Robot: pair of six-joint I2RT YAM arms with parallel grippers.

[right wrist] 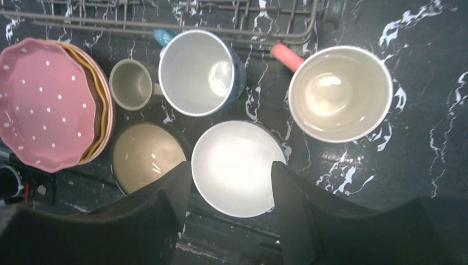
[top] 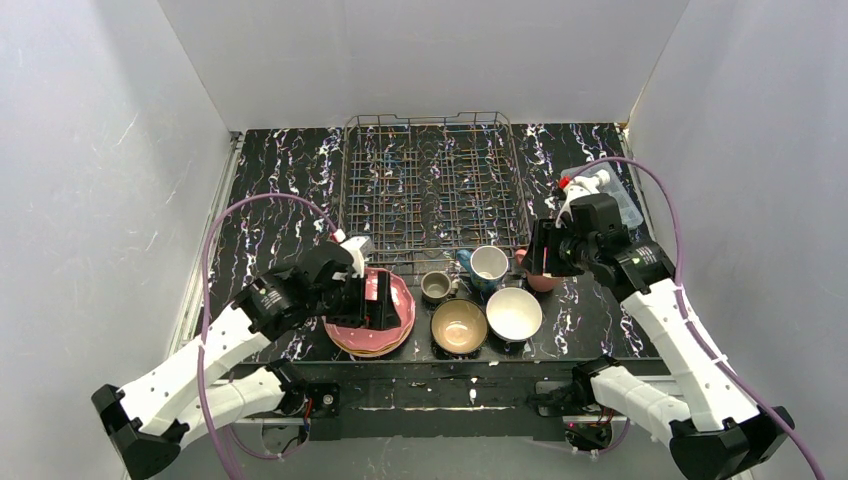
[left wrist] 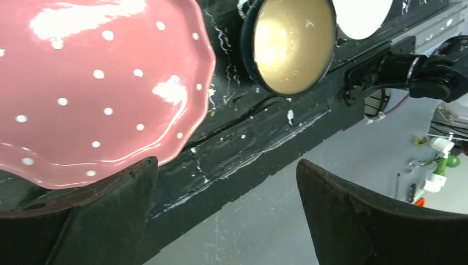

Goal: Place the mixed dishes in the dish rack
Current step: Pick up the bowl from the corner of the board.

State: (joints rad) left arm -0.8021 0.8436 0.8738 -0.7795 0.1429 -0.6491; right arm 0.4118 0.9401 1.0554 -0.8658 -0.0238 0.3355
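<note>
Three mugs, two bowls and one stack of scalloped plates (top: 365, 338) all sit on the black marbled tabletop (top: 280, 190), just on the near side of the grey wire dish rack (top: 430, 200).

The stack lies at the left end, and its top piece is a pink plate with white dots (right wrist: 44, 99). Yellow and orange rims show under it. How many plates the stack holds cannot be told.

To the right of the stack stands a small grey-olive mug (top: 436, 287). Next comes a larger blue mug with a white inside (top: 488, 265), then a pink mug (right wrist: 339, 94) whose handle points at the rack's near corner. All three stand upright.

The two bowls sit side by side in front of the mugs. One is a teal bowl with a tan inside (top: 459, 326), and the other is a plain white bowl (top: 514, 314) to its right.

The left pincer (top: 383, 303) hangs over the stack, released. Its dark fingers (left wrist: 105, 210) stand wide apart and grasp nothing, with the pink plate's edge just beside one of them. The right pincer (top: 540, 262) hovers by the pink mug, also released, with nothing between its fingers.

One clear plastic box (top: 612, 195) lies by the rack's right side.
</note>
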